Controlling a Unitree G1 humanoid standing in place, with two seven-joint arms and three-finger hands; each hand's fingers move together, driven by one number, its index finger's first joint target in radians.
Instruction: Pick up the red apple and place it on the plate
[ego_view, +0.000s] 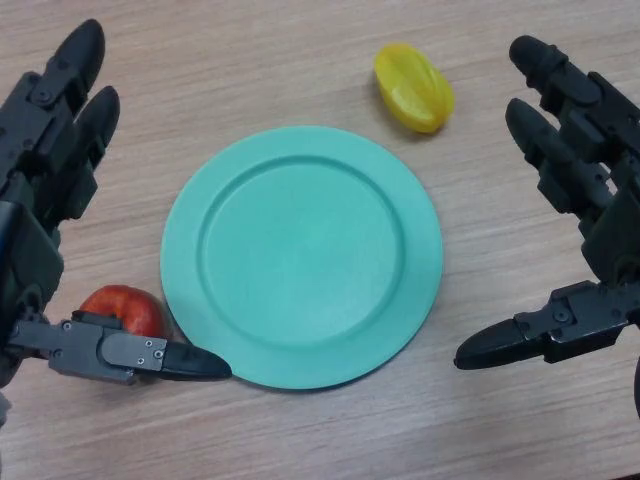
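A red apple (122, 306) lies on the wooden table just left of the green plate (300, 255), touching or nearly touching its rim. The plate is bare. My left hand (40, 190) hovers over the apple at the left edge, fingers straight and pointing away, thumb (150, 355) stretched out in front of the apple and partly hiding it. It holds nothing. At the right edge my right hand (600, 200) is likewise open, fingers straight, thumb pointing toward the plate.
A yellow star-shaped fruit (413, 87) lies beyond the plate at the upper right, near the right hand's fingertips.
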